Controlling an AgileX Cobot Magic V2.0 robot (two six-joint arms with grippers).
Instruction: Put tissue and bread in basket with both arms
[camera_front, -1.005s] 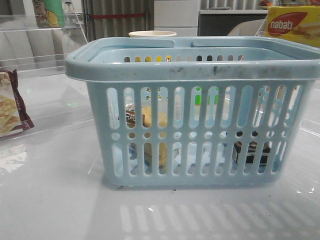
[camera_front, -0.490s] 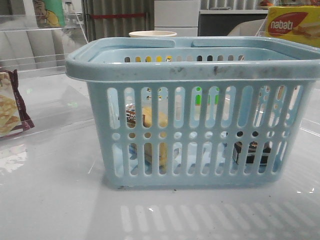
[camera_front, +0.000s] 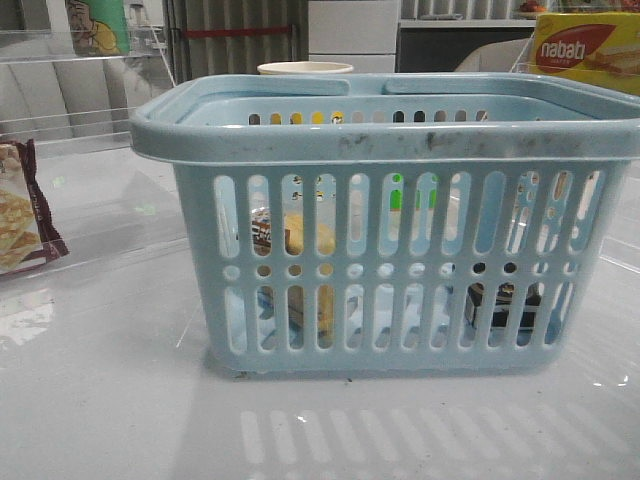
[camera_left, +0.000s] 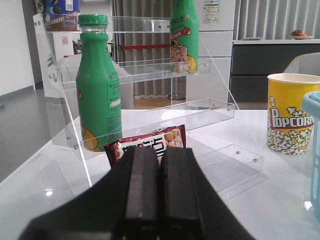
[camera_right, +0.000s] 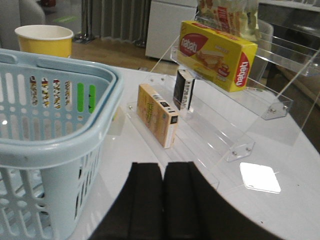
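Note:
The light-blue basket (camera_front: 390, 140) stands in the middle of the table in the front view; its rim also shows in the right wrist view (camera_right: 60, 140). Through its slots I see the bread (camera_front: 305, 240) standing inside at the left and the dark tissue pack (camera_front: 500, 305) lying on the basket floor at the right. My left gripper (camera_left: 160, 152) is shut and empty, facing the clear shelf away from the basket. My right gripper (camera_right: 163, 167) is shut and empty, beside the basket's right side. Neither gripper shows in the front view.
A maroon-edged snack bag (camera_front: 20, 215) lies at the left, also in the left wrist view (camera_left: 147, 142). Green bottles (camera_left: 97, 85) stand on a clear shelf. A popcorn cup (camera_left: 290, 112) stands behind the basket. A yellow nabati box (camera_right: 217, 52) and small boxes (camera_right: 157, 120) sit on the right shelf.

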